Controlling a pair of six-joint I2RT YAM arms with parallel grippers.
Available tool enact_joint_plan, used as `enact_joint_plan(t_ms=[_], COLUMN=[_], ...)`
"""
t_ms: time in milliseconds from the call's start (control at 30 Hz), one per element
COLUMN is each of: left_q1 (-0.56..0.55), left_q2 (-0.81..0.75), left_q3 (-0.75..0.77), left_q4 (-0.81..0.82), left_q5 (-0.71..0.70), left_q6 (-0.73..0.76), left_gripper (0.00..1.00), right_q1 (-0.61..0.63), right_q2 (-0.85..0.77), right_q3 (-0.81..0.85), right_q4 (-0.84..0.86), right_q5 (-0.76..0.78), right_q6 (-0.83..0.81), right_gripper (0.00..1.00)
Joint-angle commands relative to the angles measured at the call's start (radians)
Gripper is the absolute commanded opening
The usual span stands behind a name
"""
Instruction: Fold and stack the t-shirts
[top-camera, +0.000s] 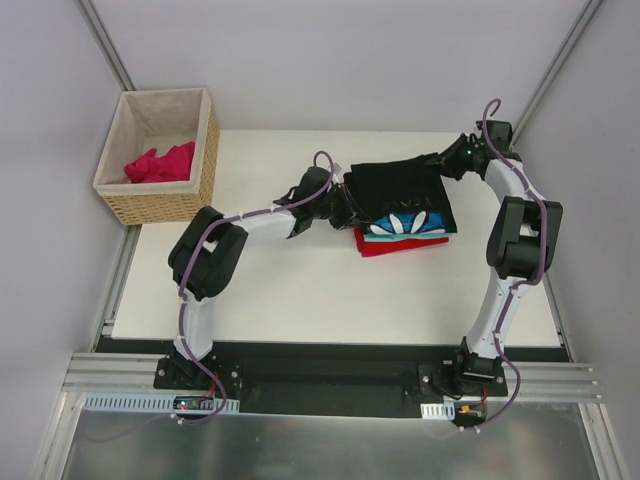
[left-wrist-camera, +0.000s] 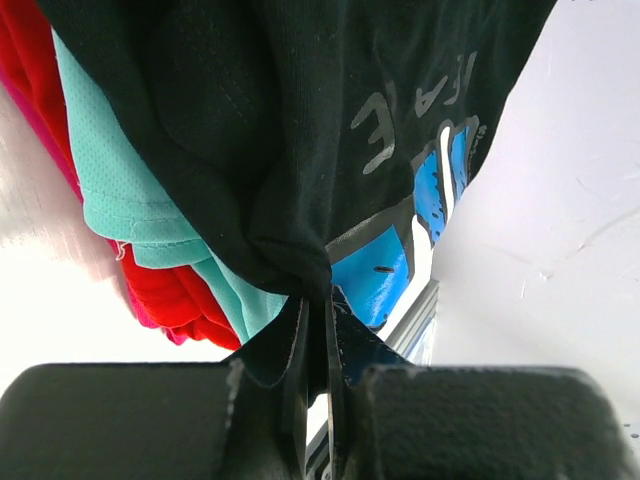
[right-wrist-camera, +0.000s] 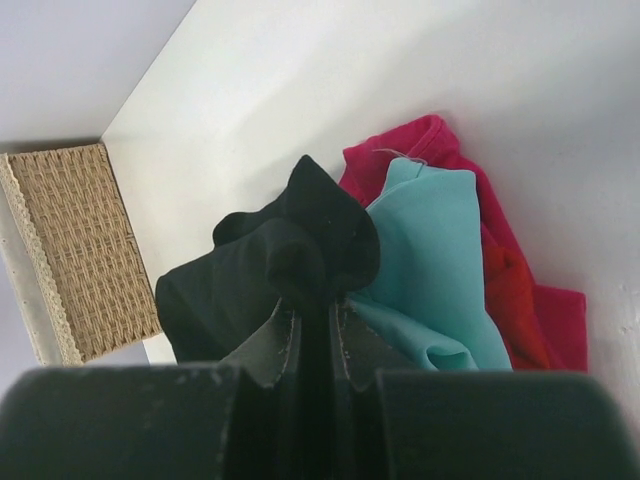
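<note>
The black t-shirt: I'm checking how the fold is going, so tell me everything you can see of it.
The black t-shirt is soft knit cloth, partly folded, with a blue and white print and grey lettering on its near part. It lies crosswise over the stacked teal t-shirt and red t-shirt. The left gripper is shut on a bunched edge at its left end, and the right gripper is shut on a bunch at its right end.

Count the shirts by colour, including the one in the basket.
black shirt: 1
teal shirt: 1
red shirt: 1
pink shirt, in the basket: 1
Total: 4
A pinker edge under the red shirt may be part of that same shirt; I cannot tell.
</note>
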Motion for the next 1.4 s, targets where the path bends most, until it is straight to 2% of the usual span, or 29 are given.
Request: enact_joint_plan(t_ms=[0,133,233,267,333,367,400,433,500,633,733,900,1133,1233,1367], left_q1=[-0.016,-0.018,-0.018,-0.018,-0.018,-0.018,-0.018,-0.018,-0.016,-0.001,0.03,0.062,0.097,0.122,0.165], left_q2=[0.005,0.011,0.009,0.009,0.012,0.014,0.017,0.018,0.011,-0.043,-0.132,-0.279,-0.463,-0.532,-0.587], left_q3=[0.049,0.045,0.031,0.029,0.026,0.026,0.025,0.02,0.009,-0.059,-0.144,-0.196,-0.276,-0.311,-0.319], left_q4=[0.005,0.022,0.023,0.023,0.022,0.014,0.014,0.014,0.014,0.014,0.013,-0.087,-0.145,-0.207,-0.418], left_q5=[0.041,0.051,0.047,0.046,0.043,0.043,0.046,0.049,0.041,0.037,0.029,0.014,-0.012,-0.04,-0.083], left_q6=[-0.014,-0.023,-0.025,-0.023,-0.023,-0.023,-0.025,-0.026,-0.028,-0.004,0.015,0.084,0.112,0.142,0.227], left_gripper=[0.0,0.0,0.18,0.21,0.39,0.47,0.98,0.99,0.99,0.99,0.99,0.99,0.99,0.99,0.99], right_q1=[-0.002,0.008,0.012,0.012,0.014,0.014,0.014,0.014,0.014,0.008,0.006,0.051,0.144,0.208,0.317], right_q2=[0.0,0.014,0.02,0.022,0.025,0.031,0.032,0.035,0.042,0.028,-0.066,-0.22,-0.342,-0.374,-0.386], right_q3=[0.064,0.054,0.048,0.051,0.054,0.056,0.056,0.056,0.057,0.084,0.055,0.057,0.015,0.008,-0.011], right_q4=[0.062,0.066,0.07,0.07,0.07,0.07,0.068,0.065,0.059,0.002,0.003,-0.009,-0.032,-0.064,-0.15], right_q5=[0.005,0.005,0.013,0.016,0.019,0.025,0.028,0.031,0.049,0.155,0.197,0.183,0.16,0.152,0.168], right_q6=[0.014,0.008,0.006,0.006,0.005,0.005,0.003,0.002,-0.004,-0.067,-0.113,-0.133,-0.145,-0.159,-0.208], right_gripper=[0.01,0.01,0.2,0.32,0.46,0.6,0.69,0.83,0.96,0.97,0.97,0.97,0.97,0.97,0.97])
